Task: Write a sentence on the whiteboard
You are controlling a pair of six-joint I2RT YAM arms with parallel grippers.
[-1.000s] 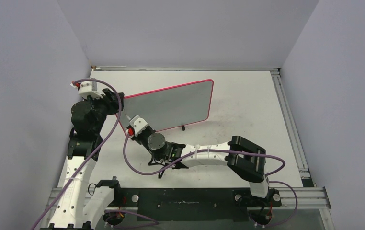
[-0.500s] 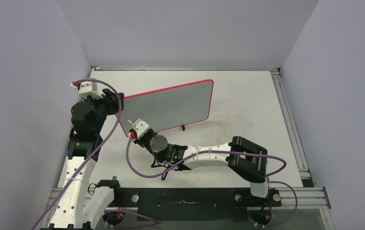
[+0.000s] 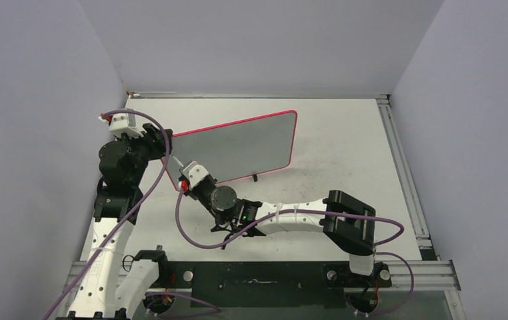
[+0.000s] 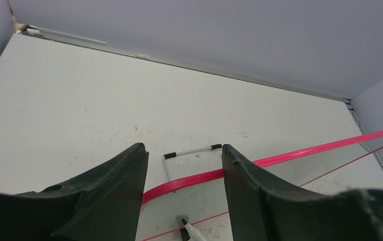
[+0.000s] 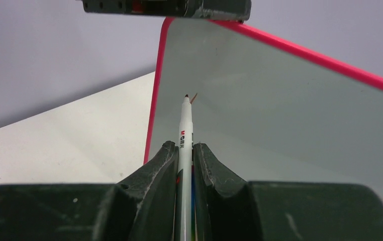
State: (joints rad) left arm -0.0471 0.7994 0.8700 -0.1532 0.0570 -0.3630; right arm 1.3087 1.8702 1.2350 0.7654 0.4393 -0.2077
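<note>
While the right gripper (image 5: 184, 150) was clamped on a white marker (image 5: 185, 123), its two dark fingers pressed to the barrel from either side, the marker's dark tip stood at the face of the whiteboard (image 5: 280, 130), close to the board's left edge; whether the tip actually touched the surface could not be told. Just right of the tip lay a short reddish stroke (image 5: 195, 95), the only writing that showed on the pale grey face. The pink rim (image 5: 155, 90) ran up beside the marker and turned across the top.

At that upper corner sat the left gripper (image 4: 183, 145) with its jaws parted. In its wrist view the rim crossed the gap between the fingers and passed behind the right-hand one. Whether either finger pressed on the rim could not be told. Beyond the rim a thin wire stand (image 4: 166, 163) with black ends rested on the white table (image 3: 345, 133).

From above, the board stood propped on the table left of centre, its top edge running from the left gripper toward the far right, a small black foot (image 3: 256, 178) showing under its lower edge. The right arm reached across from its base at the near right, purple cables (image 3: 191, 235) looping beside it
</note>
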